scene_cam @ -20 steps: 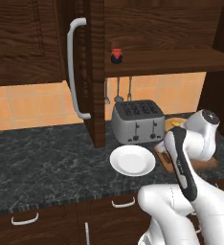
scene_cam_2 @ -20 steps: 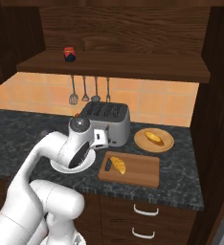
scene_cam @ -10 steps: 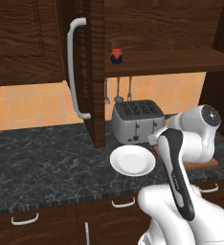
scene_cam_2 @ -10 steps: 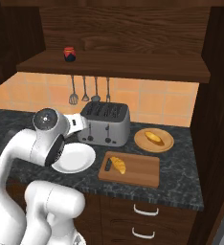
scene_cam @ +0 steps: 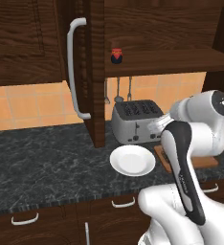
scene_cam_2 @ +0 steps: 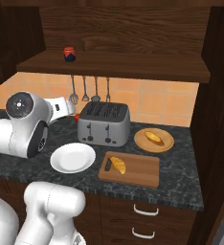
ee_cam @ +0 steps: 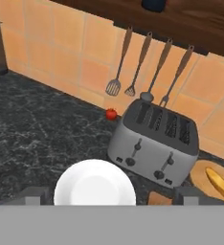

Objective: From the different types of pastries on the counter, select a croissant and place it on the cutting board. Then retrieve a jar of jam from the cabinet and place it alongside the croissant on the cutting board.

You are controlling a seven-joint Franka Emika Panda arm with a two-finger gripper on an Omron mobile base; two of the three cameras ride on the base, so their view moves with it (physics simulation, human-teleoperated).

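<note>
The croissant [scene_cam_2: 117, 164] lies on the cutting board [scene_cam_2: 138, 173], next to its dark slot handle. On the open cabinet's shelf [scene_cam_2: 133, 64] stands the jar of jam [scene_cam_2: 70, 54], also seen in the left base view as the jar [scene_cam: 116, 56]. My gripper [ee_cam: 113, 197] is open and holds nothing. It hangs over the counter [scene_cam: 47, 162] in front of the toaster [ee_cam: 154, 143], above the white plate [ee_cam: 95, 189] and well below the jar. In the right base view the gripper [scene_cam_2: 72, 109] sits left of the toaster. A corner of the board [ee_cam: 158, 198] shows low in the hand view.
The cabinet door [scene_cam: 37, 43] with its grey bar handle [scene_cam: 74, 67] stands open left of the shelf. A round tan plate [scene_cam_2: 153, 139] carries an oval bun [scene_cam_2: 153, 138]. Utensils [ee_cam: 145, 72] hang on the tiled wall. A small red tomato [ee_cam: 111, 114] lies just left of the toaster.
My arm has drawn back from the cutting board and risen, with the hand swinging left in the right base view. The croissant stays on the board.
</note>
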